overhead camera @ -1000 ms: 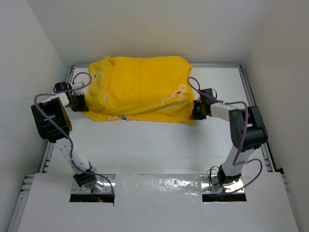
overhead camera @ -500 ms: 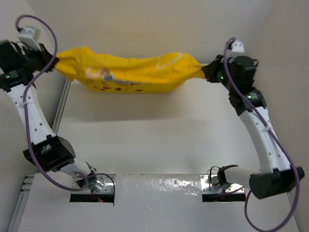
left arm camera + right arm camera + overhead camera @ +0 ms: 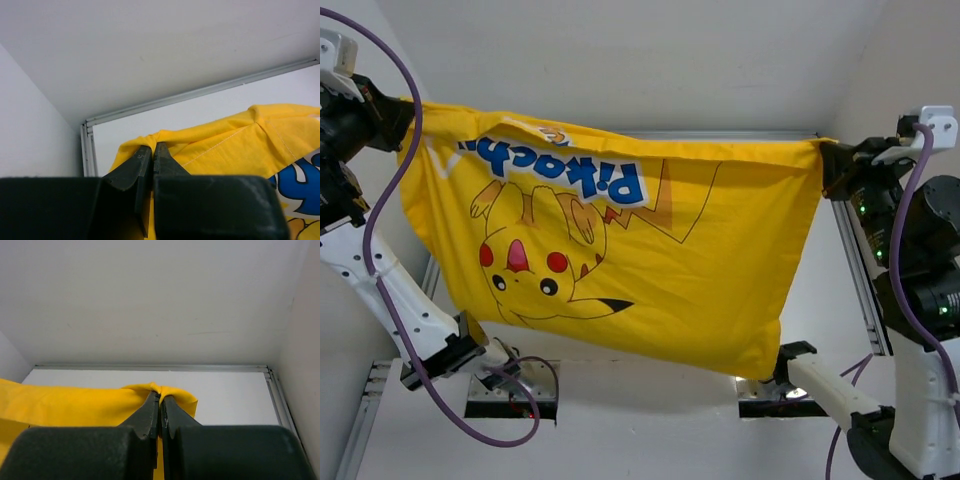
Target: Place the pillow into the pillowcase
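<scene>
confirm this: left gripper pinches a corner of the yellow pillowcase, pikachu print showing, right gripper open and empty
No. The right gripper is shut on the other corner of the pillowcase, not open and empty; the right wrist view shows it. The rest holds: the left gripper pinches one corner and the print is showing.

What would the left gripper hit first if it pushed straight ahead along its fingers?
The pillowcase: the left gripper is shut on its bunched corner, fabric right at the tips. Past that, likely the wall, above the table's far rail; depth unclear.
</scene>
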Controlling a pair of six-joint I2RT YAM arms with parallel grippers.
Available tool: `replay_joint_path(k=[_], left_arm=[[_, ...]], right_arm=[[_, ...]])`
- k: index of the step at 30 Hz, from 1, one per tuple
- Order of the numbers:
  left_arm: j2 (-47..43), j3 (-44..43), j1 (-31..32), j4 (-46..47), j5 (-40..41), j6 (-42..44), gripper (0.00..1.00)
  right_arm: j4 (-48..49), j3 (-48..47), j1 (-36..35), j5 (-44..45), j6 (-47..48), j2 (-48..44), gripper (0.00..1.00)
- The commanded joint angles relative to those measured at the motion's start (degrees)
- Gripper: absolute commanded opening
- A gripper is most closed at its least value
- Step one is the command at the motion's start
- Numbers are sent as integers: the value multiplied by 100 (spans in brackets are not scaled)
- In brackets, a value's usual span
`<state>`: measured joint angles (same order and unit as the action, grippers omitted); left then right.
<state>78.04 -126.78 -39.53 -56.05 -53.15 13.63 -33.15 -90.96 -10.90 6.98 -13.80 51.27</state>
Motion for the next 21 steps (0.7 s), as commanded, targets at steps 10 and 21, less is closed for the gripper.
replay_joint_path(k=[10, 21], left_arm=[[-289, -610, -46, -1539, 384, 1062, 0], [-378, -901, -37, -1945, 551, 1239, 0]], right_arm=[[-1097, -343, 44, 1059, 475, -732, 0], [-1555, -862, 44, 1200, 466, -574, 0]])
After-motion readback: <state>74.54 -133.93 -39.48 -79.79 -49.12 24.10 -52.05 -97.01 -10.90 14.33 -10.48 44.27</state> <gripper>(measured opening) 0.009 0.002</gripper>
